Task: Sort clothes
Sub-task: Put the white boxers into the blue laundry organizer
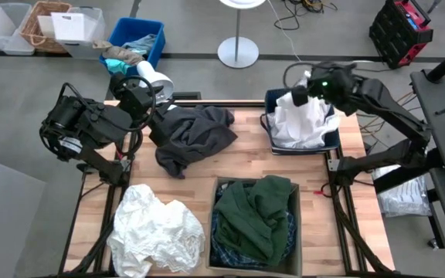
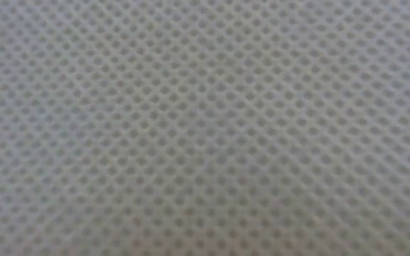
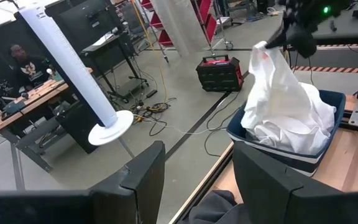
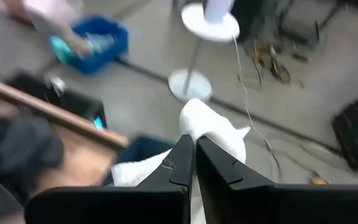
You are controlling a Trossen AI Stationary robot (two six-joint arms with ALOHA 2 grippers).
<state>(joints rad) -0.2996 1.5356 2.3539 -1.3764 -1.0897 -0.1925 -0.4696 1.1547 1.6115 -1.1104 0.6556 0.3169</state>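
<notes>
**White garment held over the blue bin, sorting half done**

Wooden table seen from above, standing on a grey workshop floor, with two dark robot arms reaching in from the far corners. At the far right corner sits a dark blue bin heaped with white clothes. The right gripper hangs above it, its fingers pressed together on a pinch of a white garment, which trails down in a long drape into the bin's pile. At the near centre, a cardboard box holds a dark green garment lying over a blue-and-white plaid shirt. A charcoal grey garment lies crumpled on the far left part of the table, and a loose white heap sits at the near left corner. The left gripper hovers at the far edge just beside the grey garment, fingers apart and holding nothing.

To finish this step well, the right arm should probably stay centred over the bin and let go only when the hanging cloth is inside the rim, so no fold catches on the edge or spills onto the table.

The low camera shows only a mesh-like weave, apparently cloth lying against the lens.
</notes>
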